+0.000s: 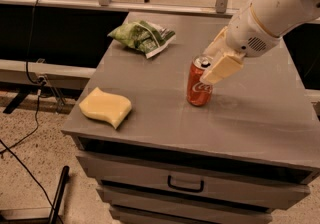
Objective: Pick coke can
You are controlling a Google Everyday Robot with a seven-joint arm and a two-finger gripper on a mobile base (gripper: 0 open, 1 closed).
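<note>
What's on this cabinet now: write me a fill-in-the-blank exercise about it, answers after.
1. The red cylindrical aluminium coke can stands ____ on the grey cabinet top.
2. The cream robot gripper hangs at the can's ____ end, not its base.
3. The yellow wavy foam sponge lies ____ of the can in the picture; the green crinkled snack bag lies farther back.
Missing: upright; top; left.

White script on coke can [197, 91] by tool [207, 68]
</note>
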